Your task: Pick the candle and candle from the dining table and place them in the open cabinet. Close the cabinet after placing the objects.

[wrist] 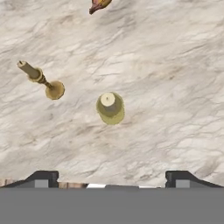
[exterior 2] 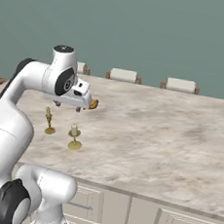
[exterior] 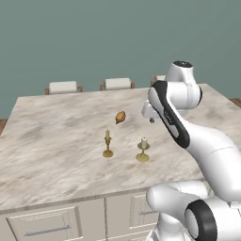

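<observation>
Marble surface [exterior: 56,141] spreads under me, teal wall behind, three white-cushioned chairs [exterior: 63,87] at its far edge. I hold my hand [wrist: 111,178] above it, fingers spread wide apart, gripping nothing and touching nothing. Below it, in the hand view, the stubby white candle [wrist: 110,107] stands upright on its wide brass base. Near it, apart, stands the tan taper [wrist: 41,80]. Farther off lies a small brown oval [exterior: 120,117]. Cream drawer fronts [exterior: 44,225] line the near side.
</observation>
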Tool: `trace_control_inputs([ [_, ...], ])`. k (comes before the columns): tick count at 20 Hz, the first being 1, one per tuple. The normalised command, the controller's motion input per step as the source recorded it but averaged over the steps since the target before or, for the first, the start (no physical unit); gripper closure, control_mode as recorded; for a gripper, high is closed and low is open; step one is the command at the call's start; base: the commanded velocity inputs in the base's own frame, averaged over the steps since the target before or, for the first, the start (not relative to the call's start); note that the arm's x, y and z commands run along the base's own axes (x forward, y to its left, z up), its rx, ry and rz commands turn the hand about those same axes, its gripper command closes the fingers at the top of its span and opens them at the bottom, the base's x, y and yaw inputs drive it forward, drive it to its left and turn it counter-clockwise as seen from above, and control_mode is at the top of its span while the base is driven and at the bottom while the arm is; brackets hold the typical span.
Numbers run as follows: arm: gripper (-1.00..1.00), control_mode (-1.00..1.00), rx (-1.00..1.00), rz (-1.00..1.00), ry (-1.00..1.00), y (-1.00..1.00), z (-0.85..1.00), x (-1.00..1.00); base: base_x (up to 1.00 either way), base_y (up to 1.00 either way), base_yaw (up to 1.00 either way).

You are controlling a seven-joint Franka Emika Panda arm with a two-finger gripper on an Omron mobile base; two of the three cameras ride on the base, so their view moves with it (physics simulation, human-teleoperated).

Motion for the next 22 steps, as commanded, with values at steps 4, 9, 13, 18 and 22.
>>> trace_control_inputs([
  [4, -1.00, -1.00, 0.02, 0.07, -0.01, 0.00, -0.31, -0.40, 0.00, 0.00, 0.00],
  [9, -1.00, -1.00, 0.02, 0.16, -0.06, 0.00, -0.14, -0.35, 0.00, 0.00, 0.00],
  [13, -1.00, -1.00, 0.00, 0.22, -0.11, -0.01, -0.08, -0.18, 0.00, 0.00, 0.00],
  [18, -1.00, -1.00, 0.00, 0.31, -0.14, -0.13, -0.21, 0.00, 0.00, 0.00, 0.00],
  [22, -1.00, -1.00, 0.00, 0.33, -0.17, -0.26, -0.24, 0.00, 0.00, 0.00, 0.00],
])
